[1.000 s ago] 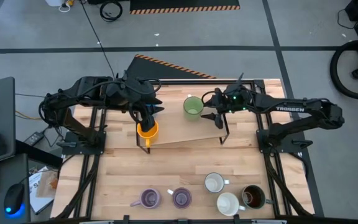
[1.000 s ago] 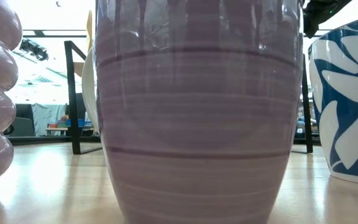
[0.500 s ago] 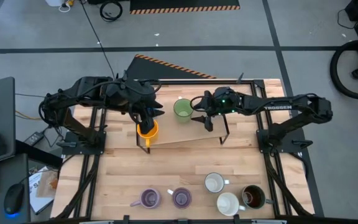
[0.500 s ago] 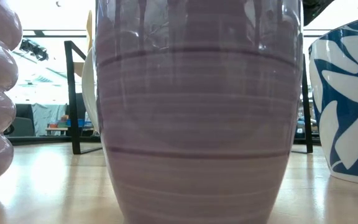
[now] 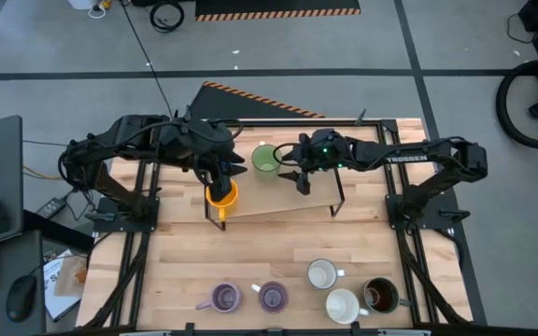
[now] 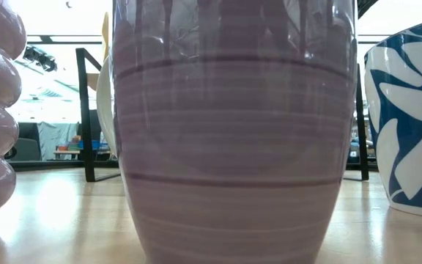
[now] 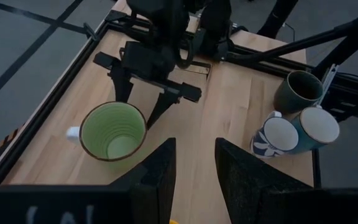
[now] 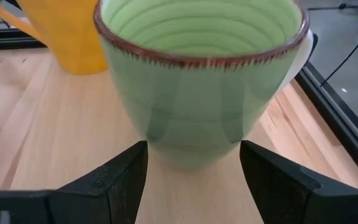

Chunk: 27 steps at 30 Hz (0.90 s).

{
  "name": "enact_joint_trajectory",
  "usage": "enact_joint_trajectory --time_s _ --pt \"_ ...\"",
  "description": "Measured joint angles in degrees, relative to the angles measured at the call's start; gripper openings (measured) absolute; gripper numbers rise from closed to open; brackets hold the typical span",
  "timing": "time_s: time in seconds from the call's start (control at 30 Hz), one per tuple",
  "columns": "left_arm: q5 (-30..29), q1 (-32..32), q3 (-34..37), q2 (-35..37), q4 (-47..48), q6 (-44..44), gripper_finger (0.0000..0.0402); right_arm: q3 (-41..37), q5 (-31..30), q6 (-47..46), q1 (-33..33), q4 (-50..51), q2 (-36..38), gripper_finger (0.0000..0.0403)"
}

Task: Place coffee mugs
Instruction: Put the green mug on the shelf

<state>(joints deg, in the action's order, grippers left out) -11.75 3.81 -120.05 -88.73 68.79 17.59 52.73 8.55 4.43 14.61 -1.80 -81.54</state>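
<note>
Mugs stand in two groups on the wooden table [image 5: 185,261]: at the far end a green mug [image 5: 266,160] and an orange mug [image 5: 220,195], at the near edge two purple mugs [image 5: 226,298], two mugs with white insides [image 5: 322,273] and a dark brown mug [image 5: 379,295]. One of the white-inside mugs in the high view is the blue-and-white patterned mug [image 6: 409,117] that the low view shows beside a purple one. The right gripper [image 5: 297,173] sits just right of the green mug, fingers part open and holding nothing; the right wrist view shows the mug [image 8: 201,74] upright, straight ahead of the open jaws and seemingly beyond the fingertips rather than between them. The jaw gap looks narrower than the mug body, so the jaws must open further to take it in. The right arm is clearly the nearer to this mug. The left gripper [image 5: 219,182] sits over the orange mug; the left wrist view shows its fingers [image 7: 160,174] apart by a narrow gap, with an orange sliver at the picture's bottom edge, but whether they grip the rim cannot be told. The orange mug stands close to the green one's left and near side, which is the tight margin. Open boards lie across the middle of the table, and a raised frame runs along the far edge.
</note>
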Motion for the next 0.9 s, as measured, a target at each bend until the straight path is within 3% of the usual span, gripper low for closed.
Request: enact_joint_trajectory --time_s 0.9 --pt "0.0 0.1 0.0 0.0 0.0 0.0 0.0117 0.8 -3.0 -1.8 -1.0 -7.2 -2.8 0.0261"
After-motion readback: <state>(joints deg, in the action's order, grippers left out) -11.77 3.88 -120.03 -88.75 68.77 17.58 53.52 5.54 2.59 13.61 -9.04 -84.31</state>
